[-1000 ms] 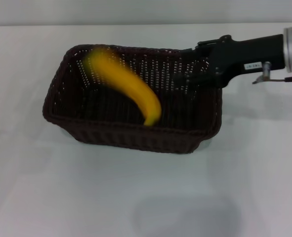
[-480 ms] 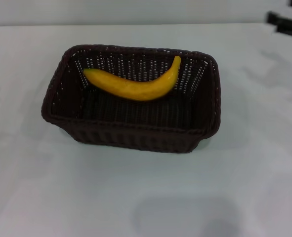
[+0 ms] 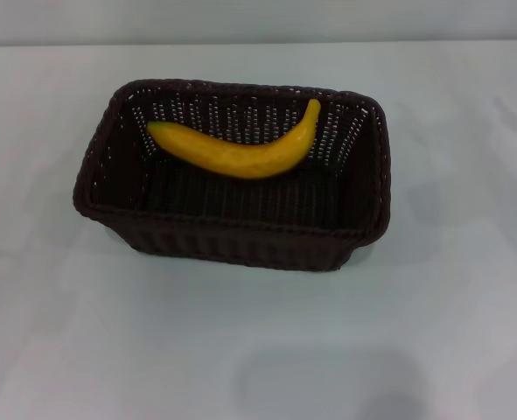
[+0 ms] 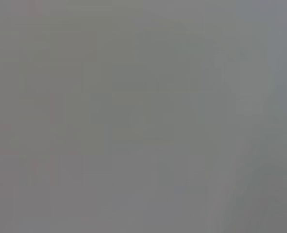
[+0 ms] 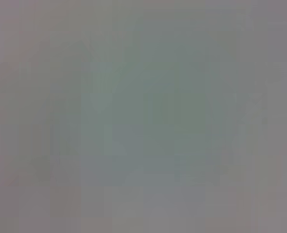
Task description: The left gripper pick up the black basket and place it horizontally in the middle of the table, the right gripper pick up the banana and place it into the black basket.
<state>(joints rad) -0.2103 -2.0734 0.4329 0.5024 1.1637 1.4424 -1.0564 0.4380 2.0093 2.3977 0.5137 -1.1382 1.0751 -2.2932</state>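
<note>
Black basket [image 3: 232, 175] sat on the white table [image 3: 450, 297], long side running left-right across the head view, roughly centred and a bit toward the far edge. It stood upright on its base, open top up, braided rim all visible, openwork showing light through the far wall. Banana [image 3: 238, 146] lay inside the basket, in the far half, resting along the back wall. Its blunt end pointed to the robot's left and the narrow stem end curved up toward the right, near the far-right corner. It was fully within the rim, nothing touching it from above. A soft grey shadow lay on the table near the bottom of the head view, well apart from the basket. Neither the left gripper nor the right gripper appeared in the head view, so I couldn't tell how far open either was, but neither had hold of anything. Both wrist views showed only a flat grey field with no fingers, no basket and no banana that I could make out. Nothing was in contact with basket or banana in the head view.
</note>
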